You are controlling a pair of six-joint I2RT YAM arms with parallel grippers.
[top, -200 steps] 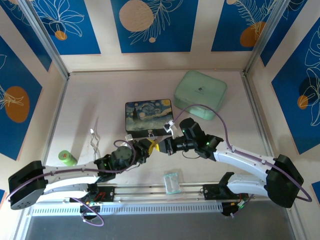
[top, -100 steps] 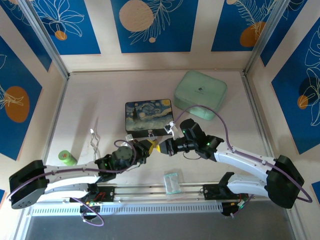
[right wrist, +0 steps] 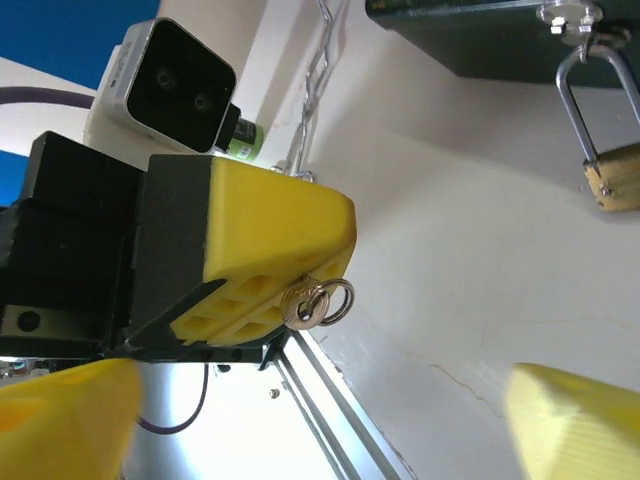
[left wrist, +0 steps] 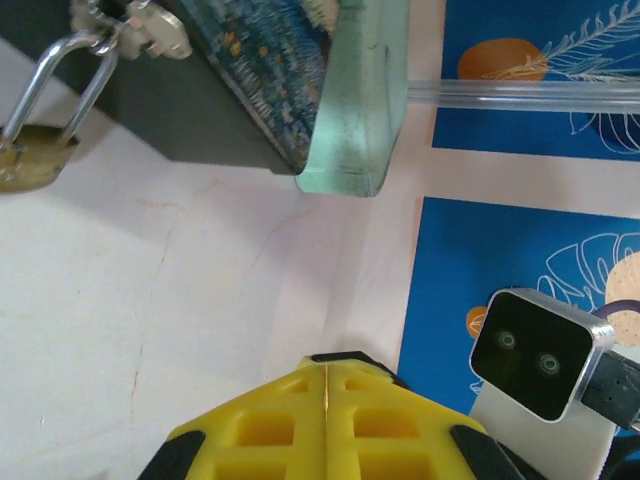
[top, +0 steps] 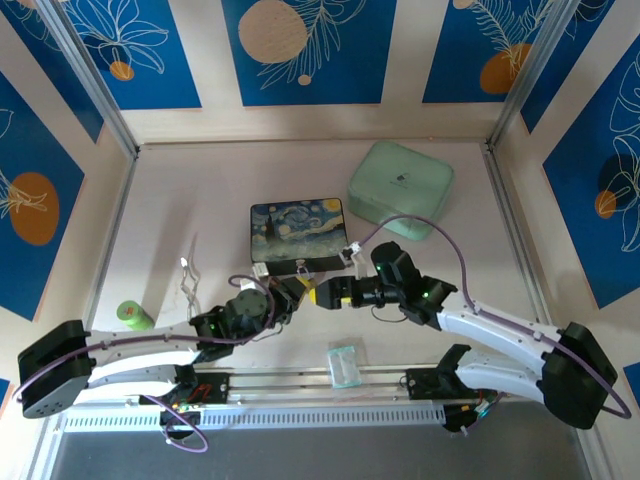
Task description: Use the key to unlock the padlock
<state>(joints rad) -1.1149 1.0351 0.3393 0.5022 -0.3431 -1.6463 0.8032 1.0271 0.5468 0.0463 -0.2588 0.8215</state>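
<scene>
Fingers (left wrist: 250,435) of the left gripper (left wrist: 327,378) are seen clenched flat together, and in the right wrist view the key (right wrist: 316,303) is found nipped at their tip, clear of the table. Only its round silver head and a small ring threaded through it are exposed; the blade is hidden between the pads. The right gripper (right wrist: 320,405) is held just beside it with its fingers spread wide and nothing between them. The key is judged very light, stiff, thin and slippery, and apt to pivot in a flat pinch; hold is best taken across the head, so that the blade is left free for insertion. The padlock (right wrist: 612,175) is noted as a small brass body on a thin silver shackle, which is hooked through the hasp at the front of the box (left wrist: 255,95); it is placed near both grippers but touched by neither. It is judged rigid and light but free to swing on the hasp, so its body would need to be steadied by the flat sides. The keyhole cannot be made out.
</scene>
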